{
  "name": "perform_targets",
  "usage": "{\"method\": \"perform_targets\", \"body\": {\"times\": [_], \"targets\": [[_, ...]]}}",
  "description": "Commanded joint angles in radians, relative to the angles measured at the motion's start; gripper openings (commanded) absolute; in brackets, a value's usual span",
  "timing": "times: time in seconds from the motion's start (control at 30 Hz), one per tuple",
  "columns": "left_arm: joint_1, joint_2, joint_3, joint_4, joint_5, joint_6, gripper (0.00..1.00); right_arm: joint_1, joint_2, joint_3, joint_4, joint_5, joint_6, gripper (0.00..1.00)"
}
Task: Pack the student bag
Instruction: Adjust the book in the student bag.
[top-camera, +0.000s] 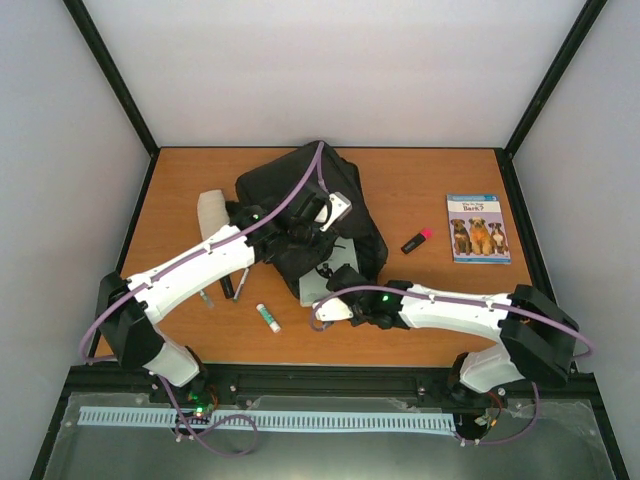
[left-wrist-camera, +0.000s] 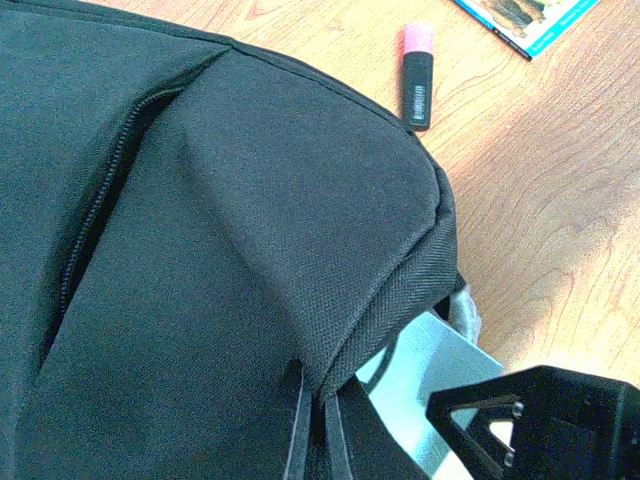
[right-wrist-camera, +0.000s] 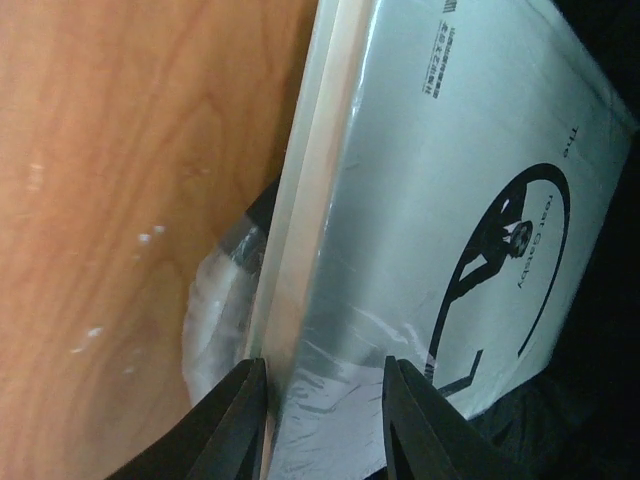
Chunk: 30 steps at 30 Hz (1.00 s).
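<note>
The student bag (top-camera: 300, 195), a big black backpack, lies in the middle of the table. My left gripper (top-camera: 318, 222) is over it, shut on a fold of its black fabric (left-wrist-camera: 315, 435) beside the opening. A pale grey book (top-camera: 318, 285) with a black circle drawing on its cover (right-wrist-camera: 460, 200) lies partly under that lifted edge. My right gripper (right-wrist-camera: 325, 420) is at the book's near end, one finger (right-wrist-camera: 235, 420) against the page edge and the other on the cover. It is part open.
A black marker with a pink cap (top-camera: 416, 241) and a blue book showing dogs (top-camera: 477, 228) lie to the right of the bag. A glue stick (top-camera: 268, 317), dark pens (top-camera: 230, 284) and a beige pouch (top-camera: 212, 212) lie to its left. The bag's grey loop handle (left-wrist-camera: 466, 312) is beside the book.
</note>
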Motion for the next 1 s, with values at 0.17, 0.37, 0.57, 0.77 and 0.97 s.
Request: {"method": "perform_targets", "body": {"times": [0.17, 0.37, 0.57, 0.77, 0.97], "targets": [[-0.012, -0.002, 0.078, 0.032, 0.087, -0.006, 0.01, -0.060, 0.006, 0.054, 0.153, 0.117, -0.165, 0.29], [-0.012, 0.006, 0.083, 0.024, 0.045, -0.002, 0.01, -0.027, -0.094, -0.002, 0.065, 0.120, -0.184, 0.20], [-0.012, 0.011, 0.086, 0.011, 0.006, 0.010, 0.01, -0.042, -0.167, -0.077, 0.053, 0.137, -0.233, 0.15], [-0.010, 0.010, 0.082, 0.011, 0.000, 0.014, 0.01, -0.117, -0.208, -0.049, -0.105, -0.039, -0.058, 0.35], [0.013, 0.037, 0.101, 0.002, 0.047, -0.021, 0.01, -0.329, -0.276, 0.125, -0.324, -0.407, 0.176, 0.57]]}}
